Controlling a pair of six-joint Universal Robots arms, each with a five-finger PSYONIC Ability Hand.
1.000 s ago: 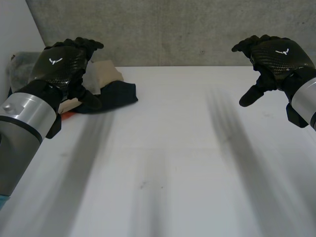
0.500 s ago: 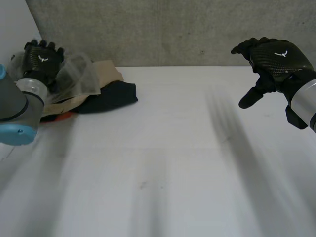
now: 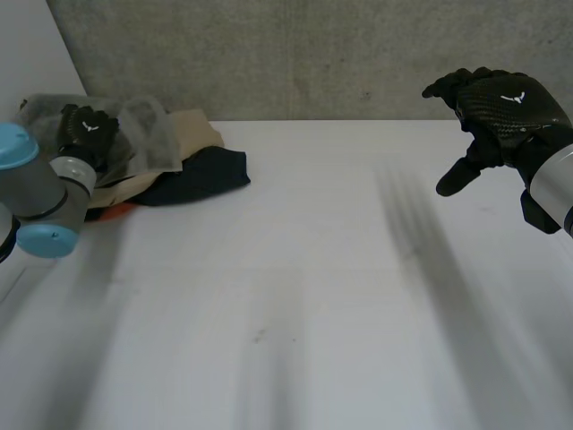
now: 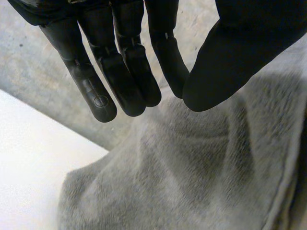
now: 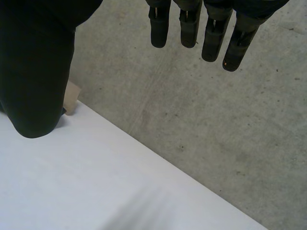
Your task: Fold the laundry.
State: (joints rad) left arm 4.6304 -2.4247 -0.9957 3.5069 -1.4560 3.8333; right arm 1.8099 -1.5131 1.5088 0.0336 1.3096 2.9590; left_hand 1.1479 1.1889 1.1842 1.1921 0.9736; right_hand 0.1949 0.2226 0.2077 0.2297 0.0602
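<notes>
Hovering over grey cloth (image 4: 192, 182), left robot hand (image 4: 240, 43) closed, right robot hand (image 3: 501, 107) spread loose above table (image 3: 295, 296).

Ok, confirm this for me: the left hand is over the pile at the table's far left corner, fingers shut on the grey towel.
One thing is wrong. The left hand is over the pile at the table's far left corner, but its thumb and index finger are closed on each other, with none of the grey towel pinched between them. The left wrist view shows this.
</notes>
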